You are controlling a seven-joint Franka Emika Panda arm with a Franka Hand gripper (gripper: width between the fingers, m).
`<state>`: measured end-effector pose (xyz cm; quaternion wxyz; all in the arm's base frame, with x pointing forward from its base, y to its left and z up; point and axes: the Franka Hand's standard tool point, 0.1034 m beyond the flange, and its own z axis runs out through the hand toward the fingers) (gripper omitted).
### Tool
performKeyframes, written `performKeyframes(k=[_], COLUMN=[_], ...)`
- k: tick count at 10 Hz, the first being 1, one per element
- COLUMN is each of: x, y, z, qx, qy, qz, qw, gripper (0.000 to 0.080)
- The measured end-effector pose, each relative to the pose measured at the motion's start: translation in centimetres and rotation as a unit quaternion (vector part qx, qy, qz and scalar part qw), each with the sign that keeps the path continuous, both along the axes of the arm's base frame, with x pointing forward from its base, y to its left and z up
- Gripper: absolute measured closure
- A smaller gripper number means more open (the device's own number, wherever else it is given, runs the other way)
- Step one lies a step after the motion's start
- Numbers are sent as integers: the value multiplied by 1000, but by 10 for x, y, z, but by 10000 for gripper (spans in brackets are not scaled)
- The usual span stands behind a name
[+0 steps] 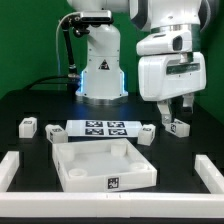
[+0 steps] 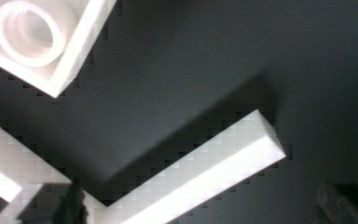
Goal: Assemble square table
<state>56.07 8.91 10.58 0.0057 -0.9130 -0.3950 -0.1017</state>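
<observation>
We see the end effector spread, gripping nothing, high above the table near the tabletop's exterior-view right edge. The square top lies midway along the camera-side edge.

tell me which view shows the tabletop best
The exterior view: the tabletop shows whole, rim included. The wrist view holds only a corner of the tabletop.

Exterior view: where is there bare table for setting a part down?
Free: between the tray and the left rail, and between it and the right rail. Crowded: behind the tray, legs beside the marker board.
</observation>
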Motion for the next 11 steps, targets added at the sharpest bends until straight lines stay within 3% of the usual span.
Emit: performKeyframes(k=[6, 8, 11], x=[-4, -27, -58], y=[-5, -31, -66], z=[-1, 2, -17], qx=[-6, -36, -69], qy=[4, 13, 18], qz=[19, 114, 262], qw=[1000, 993, 962], gripper=[150, 150, 150])
